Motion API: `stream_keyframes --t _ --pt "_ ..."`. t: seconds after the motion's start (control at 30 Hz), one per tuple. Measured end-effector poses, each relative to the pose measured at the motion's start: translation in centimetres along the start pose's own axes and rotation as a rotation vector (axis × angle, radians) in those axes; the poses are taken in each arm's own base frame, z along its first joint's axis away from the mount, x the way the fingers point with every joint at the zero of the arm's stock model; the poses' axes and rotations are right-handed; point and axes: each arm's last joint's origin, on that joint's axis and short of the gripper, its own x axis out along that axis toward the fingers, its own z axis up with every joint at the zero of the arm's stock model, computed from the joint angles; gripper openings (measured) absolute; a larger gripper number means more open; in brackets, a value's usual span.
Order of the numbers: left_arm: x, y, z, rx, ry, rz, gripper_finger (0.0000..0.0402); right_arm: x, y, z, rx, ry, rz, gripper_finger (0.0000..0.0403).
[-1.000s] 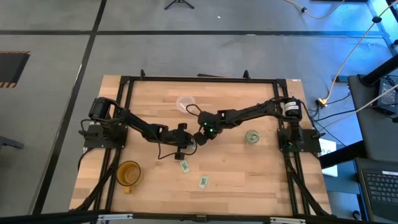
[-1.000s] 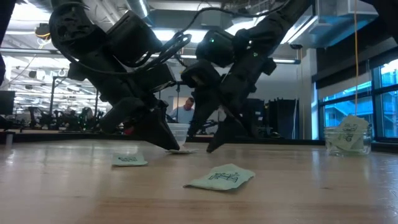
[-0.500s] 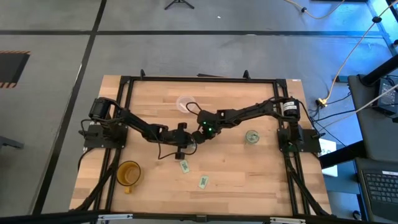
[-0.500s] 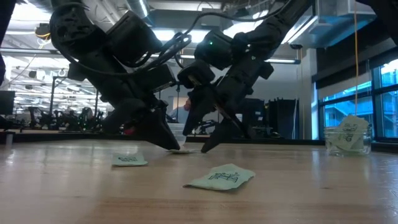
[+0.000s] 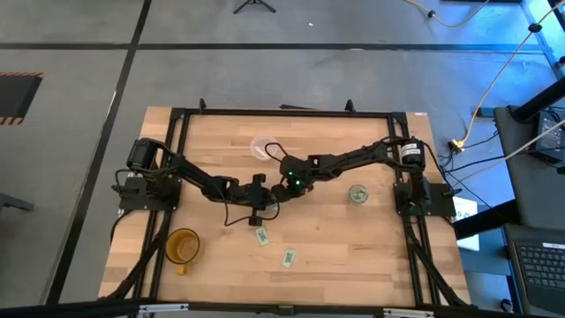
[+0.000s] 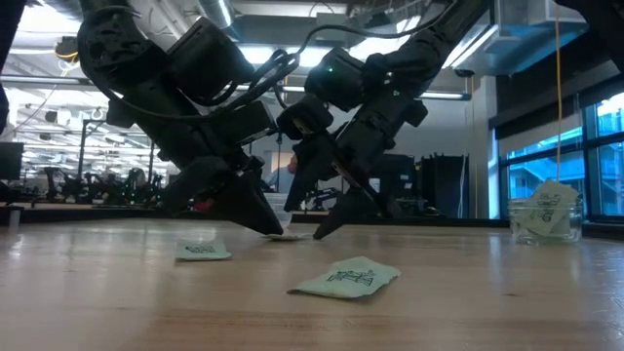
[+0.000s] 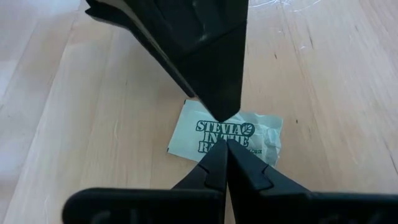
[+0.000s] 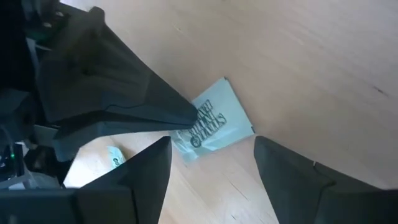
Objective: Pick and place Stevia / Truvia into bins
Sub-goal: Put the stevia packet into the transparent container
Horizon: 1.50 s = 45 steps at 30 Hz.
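A white Stevia sachet (image 7: 186,134) with green print lies flat on the wood near the table's middle. My left gripper (image 7: 224,138) is shut, its tips meeting on that sachet. My right gripper (image 8: 211,139) is open just beyond it, slanting down. Its fingers stand either side of the sachet's (image 8: 214,121) far end and touch nothing. Two more sachets (image 5: 262,236) (image 5: 288,258) lie flat nearer the table's near edge. The wide whitish cup (image 5: 263,147) stands behind the grippers. The glassy cup (image 5: 357,193) stands to the right with sachets inside. My left gripper has its shut fingertips (image 7: 219,112) on the middle of the sachet, on its print (image 7: 208,129). It comes slanting down from the table's left. The sachet stays flat on the table, crumpled on one side. Whether paper is pinched between the tips or only pressed, I cannot tell.
An amber mug (image 5: 183,246) stands near the left front corner. A black frame (image 5: 282,112) runs around the table. Bare wood lies right of the loose sachets, toward the near edge. The glassy cup (image 6: 546,216) shows at the right of the low view.
My right gripper has shifted a little toward the table's left, closer to my left gripper and the sachet under it, staying open. My left gripper and the sachets have kept still.
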Motion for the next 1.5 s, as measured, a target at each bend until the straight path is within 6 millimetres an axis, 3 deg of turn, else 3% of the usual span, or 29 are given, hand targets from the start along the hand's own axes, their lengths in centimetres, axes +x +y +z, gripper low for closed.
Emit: stream_keyframes --t 0.27,1.5 --pt "0.00 0.00 0.02 0.000 -0.002 0.000 0.0001 0.89 -0.19 0.21 -0.015 0.006 0.040 0.0230" --pt "-0.03 -0.01 0.06 0.005 0.000 -0.008 0.0003 1.04 -0.18 0.44 -0.103 -0.020 0.052 0.0049"
